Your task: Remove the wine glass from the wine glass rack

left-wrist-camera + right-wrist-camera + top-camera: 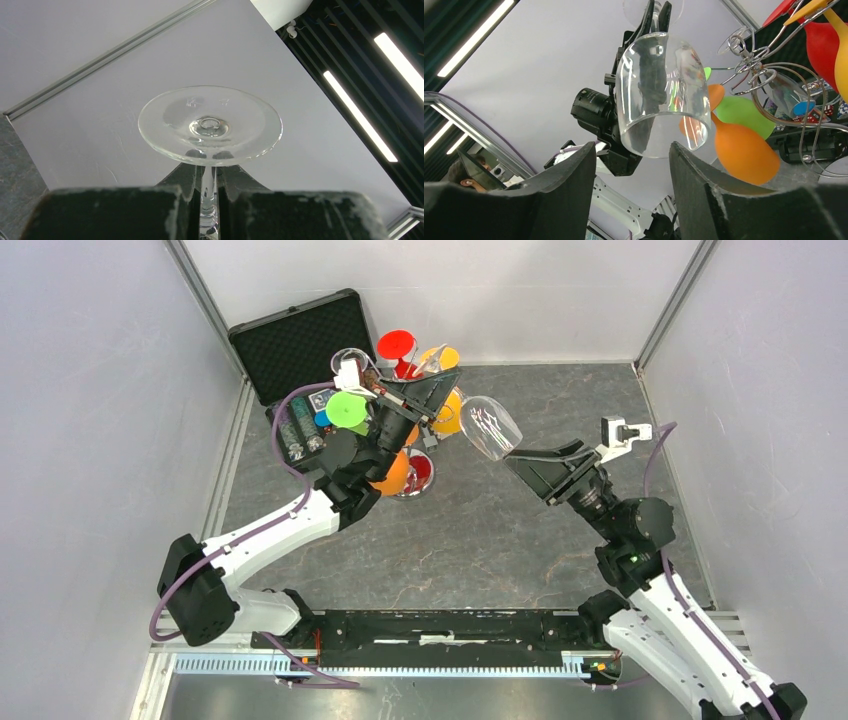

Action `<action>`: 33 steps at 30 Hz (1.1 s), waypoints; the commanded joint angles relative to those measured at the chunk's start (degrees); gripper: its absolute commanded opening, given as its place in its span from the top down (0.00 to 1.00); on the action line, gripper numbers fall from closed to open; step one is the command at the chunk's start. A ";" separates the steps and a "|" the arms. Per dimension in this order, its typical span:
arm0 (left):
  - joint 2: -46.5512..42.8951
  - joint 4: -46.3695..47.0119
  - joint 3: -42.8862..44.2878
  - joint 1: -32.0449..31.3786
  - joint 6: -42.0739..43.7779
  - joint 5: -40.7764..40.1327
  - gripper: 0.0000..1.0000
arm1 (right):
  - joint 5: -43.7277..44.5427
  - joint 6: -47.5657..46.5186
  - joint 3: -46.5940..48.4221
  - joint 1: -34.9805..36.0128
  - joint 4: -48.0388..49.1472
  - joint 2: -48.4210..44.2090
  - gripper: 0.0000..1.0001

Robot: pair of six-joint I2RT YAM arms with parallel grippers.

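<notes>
A dark grey marbled tabletop (pixel 520 540) is boxed in on the left, far and right sides by plain pale grey wall panels (pixel 90 390) joined at the far corners by aluminium posts (pixel 203 300), while long white strip lights (pixel 359 116) glow on a black slatted ceiling (pixel 345 45) overhead.

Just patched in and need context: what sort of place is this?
Probably a lab robot cell: plain panels on aluminium framing box in the tabletop, with strip lights overhead.

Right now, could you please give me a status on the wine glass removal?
Left tool shut on wine glass stem. Right tool open at the bowl's mouth, not touching. Glass looks clear of the rack; orange glass hangs close.
</notes>
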 commanded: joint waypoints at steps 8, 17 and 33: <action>-0.25 3.61 2.56 -1.95 3.03 -0.32 0.98 | 2.82 -0.35 2.58 0.25 7.17 0.73 0.45; -0.01 7.10 1.20 -2.82 5.11 1.24 0.98 | 5.23 2.74 1.04 0.25 8.11 2.44 0.57; -3.67 8.99 -1.99 -2.86 10.38 5.19 0.63 | 8.63 1.21 0.90 0.25 10.45 4.58 1.00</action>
